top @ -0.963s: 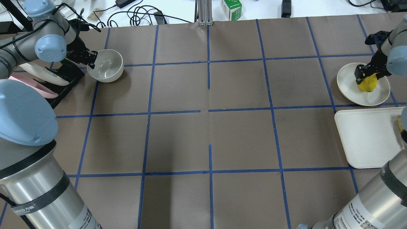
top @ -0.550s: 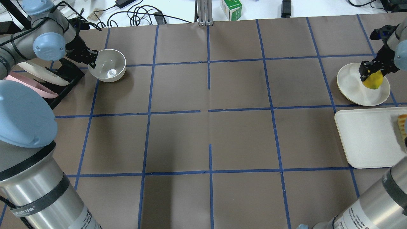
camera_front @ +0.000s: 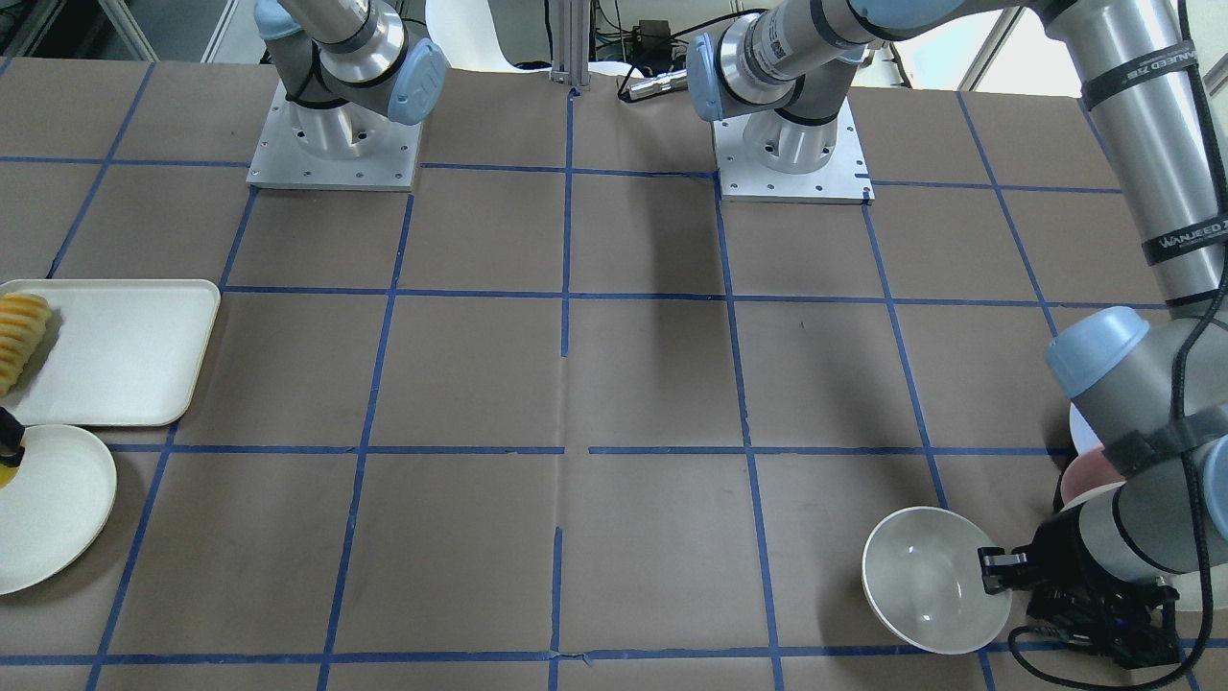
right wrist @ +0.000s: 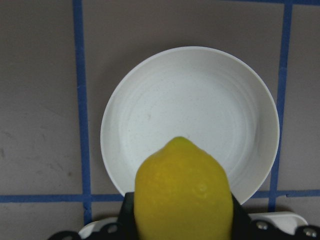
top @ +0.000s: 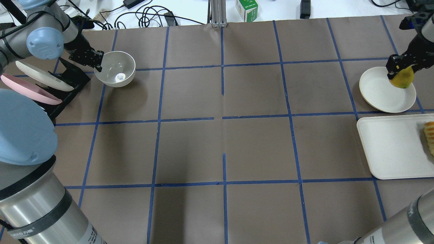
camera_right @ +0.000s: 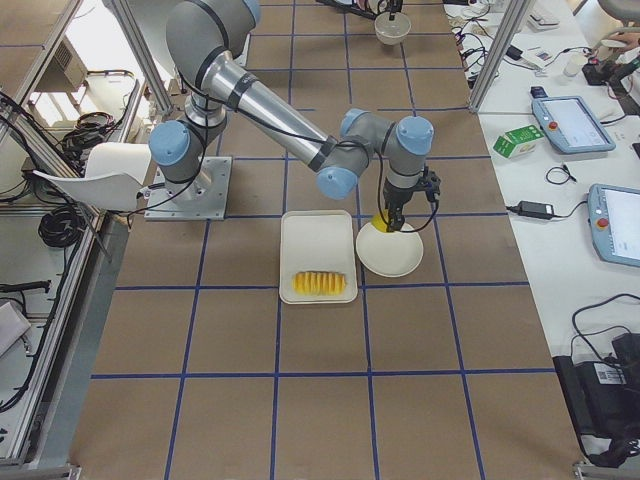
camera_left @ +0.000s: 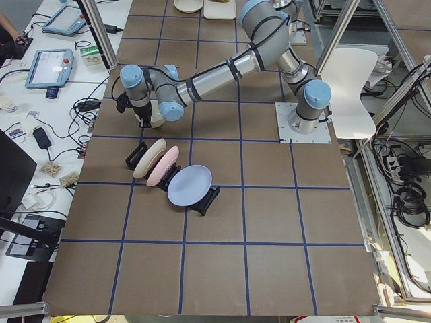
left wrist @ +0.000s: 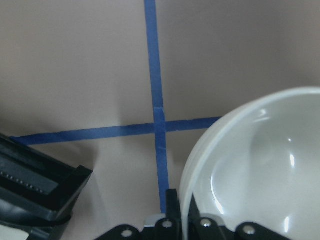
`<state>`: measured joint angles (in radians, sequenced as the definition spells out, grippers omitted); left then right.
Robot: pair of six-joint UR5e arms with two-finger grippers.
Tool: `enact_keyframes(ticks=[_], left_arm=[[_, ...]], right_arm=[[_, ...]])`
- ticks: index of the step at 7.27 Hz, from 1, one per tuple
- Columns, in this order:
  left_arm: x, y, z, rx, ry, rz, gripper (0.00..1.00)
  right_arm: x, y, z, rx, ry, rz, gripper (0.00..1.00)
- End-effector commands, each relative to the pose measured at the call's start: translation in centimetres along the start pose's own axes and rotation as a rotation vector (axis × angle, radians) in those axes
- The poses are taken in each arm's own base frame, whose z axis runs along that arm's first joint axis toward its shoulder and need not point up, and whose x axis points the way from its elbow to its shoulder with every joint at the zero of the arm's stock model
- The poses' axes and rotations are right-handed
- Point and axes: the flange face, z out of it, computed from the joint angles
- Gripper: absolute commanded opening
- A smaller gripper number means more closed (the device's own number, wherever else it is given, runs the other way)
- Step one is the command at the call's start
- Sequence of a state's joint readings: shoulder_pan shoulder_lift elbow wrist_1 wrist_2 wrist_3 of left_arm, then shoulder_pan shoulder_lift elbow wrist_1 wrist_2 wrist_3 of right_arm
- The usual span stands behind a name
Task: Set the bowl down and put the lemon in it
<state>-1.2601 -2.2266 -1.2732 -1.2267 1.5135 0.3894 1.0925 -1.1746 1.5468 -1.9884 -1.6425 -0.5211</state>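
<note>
Lemon (top: pixel 402 80) in right gripper (top: pixel 400 72)

The lemon (top: pixel 403 79) has been raised from the middle of the plate (top: pixel 376 91) by the right gripper (top: pixel 400 70) and is now seen over the plate's rim. The bowl (top: pixel 117 67), held at its rim by the left gripper (top: pixel 98 62), has been levelled and shifted slightly rightward.

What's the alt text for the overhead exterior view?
Jaws of the left arm grip the rim of an off-white bowl at the far left, while jaws of the right arm hold a yellow lemon over a plate at the far right. A white tray with sliced food lies beside the plate.
</note>
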Motion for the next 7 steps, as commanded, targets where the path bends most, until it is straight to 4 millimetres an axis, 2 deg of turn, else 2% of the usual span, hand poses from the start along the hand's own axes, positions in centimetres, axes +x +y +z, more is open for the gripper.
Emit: enact_keyframes(ticks=[1, 2, 4, 5, 6, 7], left_arm=[[4.5, 1.3, -2.4, -0.045, 0.065, -0.006, 0.00], [9.1, 2.1, -1.8, -0.064, 0.071, 0.008, 0.00], [18.4, 4.7, -1.9, -0.083, 0.064, -0.050, 0.00], [24.1, 5.8, -1.3, -0.054, 0.080, -0.074, 0.00], [29.8, 7.0, 0.4, 0.019, 0.079, -0.064, 0.00], [34.2, 8.6, 3.4, 0.107, 0.092, -0.066, 0.00]], right_arm=[[-5.2, 0.6, -4.4, -0.003, -0.010, -0.035, 0.00], [-8.4, 1.1, -6.6, 0.000, -0.010, -0.007, 0.00], [-15.9, 1.6, -9.3, -0.004, -0.016, 0.006, 0.00], [-19.6, 1.9, -10.3, 0.007, -0.021, 0.010, 0.00], [-23.2, 2.3, -11.1, 0.019, -0.021, -0.003, 0.00], [-26.2, 2.6, -11.4, 0.024, -0.025, 0.011, 0.00]])
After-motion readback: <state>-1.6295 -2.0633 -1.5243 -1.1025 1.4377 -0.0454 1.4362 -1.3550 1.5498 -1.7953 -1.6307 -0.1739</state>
